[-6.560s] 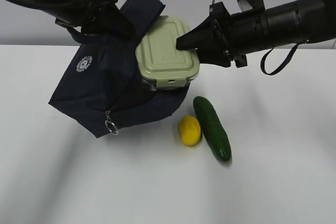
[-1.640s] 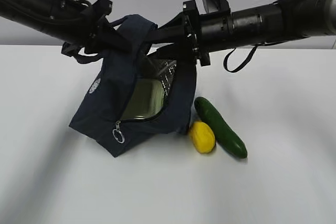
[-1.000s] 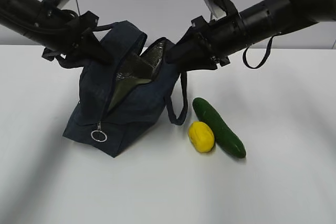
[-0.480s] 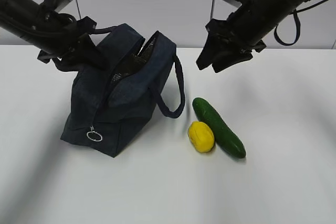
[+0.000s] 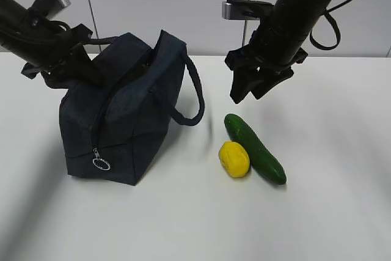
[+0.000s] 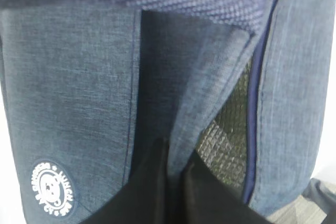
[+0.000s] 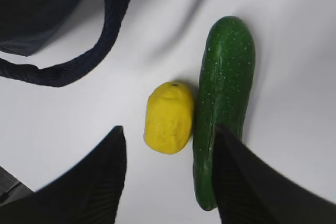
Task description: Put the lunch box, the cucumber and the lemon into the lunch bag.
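**A:** White tabletop, pale wall panels behind it. Where do the task's things sit?

**B:** The lunch bag stands toward the left edge, its top zipper parted. The lunch box can't be seen in any view; the left wrist view shows only a strip of silvery lining through the gap, so I judge it is inside, but I can't confirm that. The lemon and cucumber lie side by side, touching, out on the open tabletop right of the bag.

**A:** Which arm is nearer to them?

**B:** The right end effector hangs above the cucumber's far tip, pointing down. In its wrist view the lemon lies between the two fingers, with the cucumber just right of it. The cucumber's long axis runs from the far edge toward the near right corner.

**A:** And the jaws?

**B:** Right ones are spread about halfway and hold nothing. The left end effector is pressed together, pinching the bag's fabric at the upper left rim beside the opening.

**A:** So what does the next grasp hinge on?

**B:** Probably dropping straight down and closing across the lemon without nudging the cucumber resting against it.
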Tool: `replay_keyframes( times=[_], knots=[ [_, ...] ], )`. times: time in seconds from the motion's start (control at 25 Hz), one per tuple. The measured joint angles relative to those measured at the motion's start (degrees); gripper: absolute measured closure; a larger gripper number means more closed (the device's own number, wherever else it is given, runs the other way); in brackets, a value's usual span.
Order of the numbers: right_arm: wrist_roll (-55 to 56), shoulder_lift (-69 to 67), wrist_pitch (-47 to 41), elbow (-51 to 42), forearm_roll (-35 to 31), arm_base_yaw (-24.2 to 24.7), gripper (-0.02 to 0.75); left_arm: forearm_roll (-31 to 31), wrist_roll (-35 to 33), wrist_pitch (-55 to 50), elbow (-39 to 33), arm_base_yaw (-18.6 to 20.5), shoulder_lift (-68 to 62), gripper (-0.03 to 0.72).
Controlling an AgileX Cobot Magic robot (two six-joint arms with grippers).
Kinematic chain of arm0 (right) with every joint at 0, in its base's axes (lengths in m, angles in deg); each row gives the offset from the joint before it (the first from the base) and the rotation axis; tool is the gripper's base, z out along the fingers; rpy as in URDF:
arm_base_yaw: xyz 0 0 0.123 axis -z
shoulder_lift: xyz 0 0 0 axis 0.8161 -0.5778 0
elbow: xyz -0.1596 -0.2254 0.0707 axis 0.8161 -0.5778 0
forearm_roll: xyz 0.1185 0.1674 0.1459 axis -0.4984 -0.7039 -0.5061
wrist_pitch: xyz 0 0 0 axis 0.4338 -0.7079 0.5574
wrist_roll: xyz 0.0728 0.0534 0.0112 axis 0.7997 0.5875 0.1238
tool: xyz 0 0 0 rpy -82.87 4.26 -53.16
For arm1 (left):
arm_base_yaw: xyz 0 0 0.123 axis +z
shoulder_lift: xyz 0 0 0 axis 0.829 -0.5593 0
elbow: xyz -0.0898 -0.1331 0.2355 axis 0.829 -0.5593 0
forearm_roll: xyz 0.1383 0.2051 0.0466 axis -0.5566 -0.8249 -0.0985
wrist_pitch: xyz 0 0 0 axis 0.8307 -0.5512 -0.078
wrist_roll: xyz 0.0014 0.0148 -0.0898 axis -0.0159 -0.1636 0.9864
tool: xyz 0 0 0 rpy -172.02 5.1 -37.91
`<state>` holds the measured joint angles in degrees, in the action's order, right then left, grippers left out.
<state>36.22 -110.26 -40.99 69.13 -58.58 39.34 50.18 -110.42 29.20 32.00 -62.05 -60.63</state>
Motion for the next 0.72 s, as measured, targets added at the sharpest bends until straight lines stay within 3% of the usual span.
replay_keyframes(
  times=[0.28, 0.72],
  knots=[
    [4.75, -0.11, -0.13, 0.0, 5.97, -0.13, 0.346, -2.48, 0.21, -1.5, 0.0, 1.33, 0.0, 0.696],
    [5.23, -2.47, -0.13, 0.1, 6.76, -0.13, 0.346, -2.88, 0.41, -1.81, 0.0, 1.68, 0.0, 0.692]
  ],
)
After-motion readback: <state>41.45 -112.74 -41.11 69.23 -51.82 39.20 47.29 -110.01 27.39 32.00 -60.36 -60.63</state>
